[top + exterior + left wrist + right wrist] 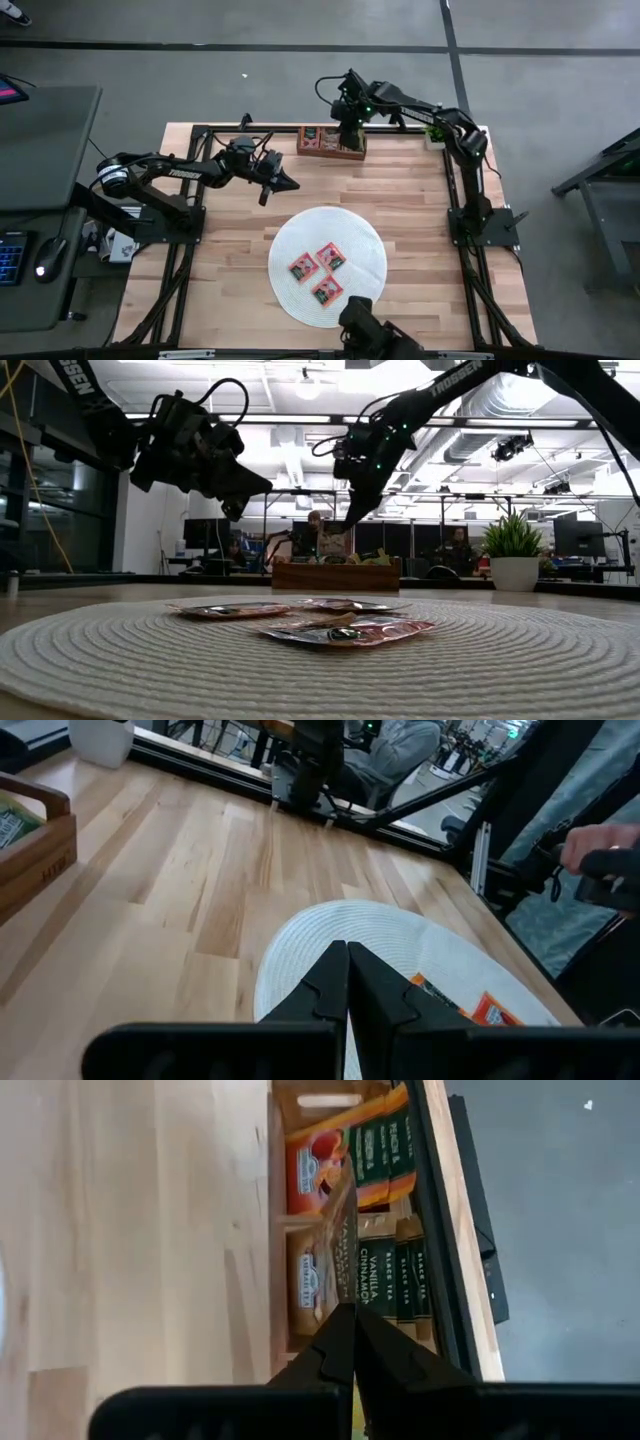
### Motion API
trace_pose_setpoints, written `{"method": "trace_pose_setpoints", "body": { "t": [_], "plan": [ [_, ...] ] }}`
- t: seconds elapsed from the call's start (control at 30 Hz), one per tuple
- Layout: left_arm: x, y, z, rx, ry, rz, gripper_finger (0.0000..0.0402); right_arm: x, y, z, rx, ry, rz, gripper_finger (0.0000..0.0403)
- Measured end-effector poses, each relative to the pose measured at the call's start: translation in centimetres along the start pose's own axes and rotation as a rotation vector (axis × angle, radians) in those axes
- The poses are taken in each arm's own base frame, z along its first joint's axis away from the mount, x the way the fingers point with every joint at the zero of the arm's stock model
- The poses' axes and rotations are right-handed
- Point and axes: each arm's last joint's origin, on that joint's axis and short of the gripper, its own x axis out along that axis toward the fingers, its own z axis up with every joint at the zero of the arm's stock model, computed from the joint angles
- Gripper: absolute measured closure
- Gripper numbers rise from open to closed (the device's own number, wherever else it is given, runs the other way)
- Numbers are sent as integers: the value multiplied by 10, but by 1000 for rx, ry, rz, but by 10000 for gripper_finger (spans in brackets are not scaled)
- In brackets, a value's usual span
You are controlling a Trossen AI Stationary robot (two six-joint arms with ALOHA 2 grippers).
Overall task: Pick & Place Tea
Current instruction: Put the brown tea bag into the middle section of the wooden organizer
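The right arm is reaching across the far side of the table, its wrist bent so that the right gripper (350,128) is pointing down over the wooden tray (331,142) at the far edge. In the right wrist view its two dark fingers (340,1342) are lying pressed together, and a thin brownish tea packet (342,1255) is standing on edge in line with the tips; whether the tips are pinching it or only touching it cannot be told from that view. The low view is showing the same gripper hanging tip-down just above the tray, with a small flat piece at its tip. The left arm is stretching out from the left side, and the left gripper (278,183) is hovering in the air between the tray and the round white mat (365,232), well above the tabletop in the low view. Its fingers (333,982) are closed against each other and holding nothing. Three red tea packets (318,274) are lying flat near the middle of the mat, close together. The right wrist view is showing the tray's contents most closely: orange, green and dark packets standing in its compartments, some labelled black tea. The low view is showing a potted plant (514,555) at the far right corner and a person (316,532) seated in the room behind.
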Motion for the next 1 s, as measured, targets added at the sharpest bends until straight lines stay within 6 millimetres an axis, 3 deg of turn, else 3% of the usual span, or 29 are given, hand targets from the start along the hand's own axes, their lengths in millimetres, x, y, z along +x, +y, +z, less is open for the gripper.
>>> {"method": "trace_pose_setpoints", "body": {
  "t": [0.37, 0.73, 1.0],
  "plan": [
    [0, 0, 0, -26, 1, 1, 402, 30, -3, -10, -15, 59, 31, 403],
    [0, 0, 0, -29, 1, 4, 402, 31, -3, -12, -11, 80, 24, 401],
    [0, 0, 0, -29, 1, 9, 402, 31, -3, -12, 15, 81, 24, 338]
  ]
}}
